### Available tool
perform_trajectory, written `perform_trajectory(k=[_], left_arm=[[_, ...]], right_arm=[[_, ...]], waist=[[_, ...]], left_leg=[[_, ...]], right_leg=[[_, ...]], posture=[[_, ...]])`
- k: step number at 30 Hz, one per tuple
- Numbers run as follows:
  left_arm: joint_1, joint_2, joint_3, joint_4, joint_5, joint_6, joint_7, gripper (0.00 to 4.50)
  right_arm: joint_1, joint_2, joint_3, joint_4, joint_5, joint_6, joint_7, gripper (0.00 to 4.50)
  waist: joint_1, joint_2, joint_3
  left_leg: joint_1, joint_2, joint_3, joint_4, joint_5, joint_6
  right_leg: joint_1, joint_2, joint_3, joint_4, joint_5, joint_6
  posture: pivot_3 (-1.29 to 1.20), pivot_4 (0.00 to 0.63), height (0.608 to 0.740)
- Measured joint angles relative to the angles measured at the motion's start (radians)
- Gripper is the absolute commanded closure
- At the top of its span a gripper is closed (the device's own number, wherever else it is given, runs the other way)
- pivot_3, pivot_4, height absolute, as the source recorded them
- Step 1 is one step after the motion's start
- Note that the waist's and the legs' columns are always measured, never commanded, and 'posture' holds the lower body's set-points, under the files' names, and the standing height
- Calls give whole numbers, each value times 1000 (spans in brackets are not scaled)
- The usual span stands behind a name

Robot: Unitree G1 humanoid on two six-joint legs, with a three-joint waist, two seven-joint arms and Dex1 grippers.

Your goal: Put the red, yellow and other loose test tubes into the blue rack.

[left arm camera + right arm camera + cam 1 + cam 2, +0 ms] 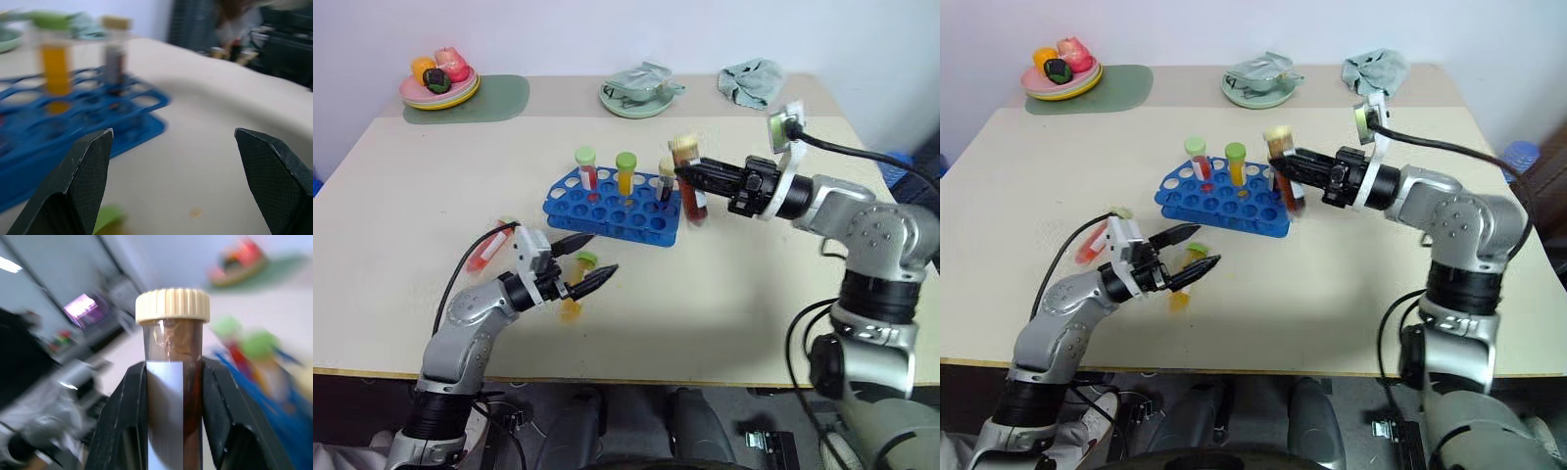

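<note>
The right gripper is clamped on a brown tube with a cream cap, pinched at mid-body and held upright just above the near right corner of the blue rack. By the look of it, the step in hand is the carry-over of this tube to an empty hole — the next move calls for lining its foot over a free slot, lowering it straight, and only then letting go, since a tilted entry could catch the rack's rim. The right forearm reaches in from the right, roughly level, wrist bent towards the rack.

Three tubes already stand in the rack: a red tube, a yellow tube and a dark tube.

The left gripper stands wide apart and empty, pointing across the table towards the rack, its arm low and bent at the elbow. Below its fingers lies a green-capped orange tube — loose on the table. Another loose reddish tube lies behind the left wrist, well apart from the rack.
</note>
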Motion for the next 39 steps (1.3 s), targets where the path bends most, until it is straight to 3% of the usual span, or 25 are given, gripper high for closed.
perform_trajectory(k=[5,10,18,39], left_arm=[[-31,-20,59,47,-18,-5,35,410],[-44,-13,114,47,-40,-2,64,410],[-67,20,178,26,-82,31,115,410],[-141,15,181,30,-84,48,166,410]], right_arm=[[58,150,59,61,-128,-392,-27,3426],[114,287,138,313,-320,-895,-28,3426],[93,343,134,613,-399,-1341,-40,3426],[195,390,215,612,-396,-1466,-33,3426]], waist=[[-1,0,0],[-21,0,0],[-28,0,0],[-27,1,0]], left_leg=[[0,0,2,0,3,-5],[0,0,4,-1,4,-8],[0,1,3,-2,5,-9],[0,1,2,-1,5,-9]], right_leg=[[-4,-1,0,3,0,0],[-6,-1,0,5,0,0],[-6,0,0,6,0,0],[-6,0,0,6,0,0]], posture=[[0,150,740],[0,150,740],[0,150,740],[0,150,740]])
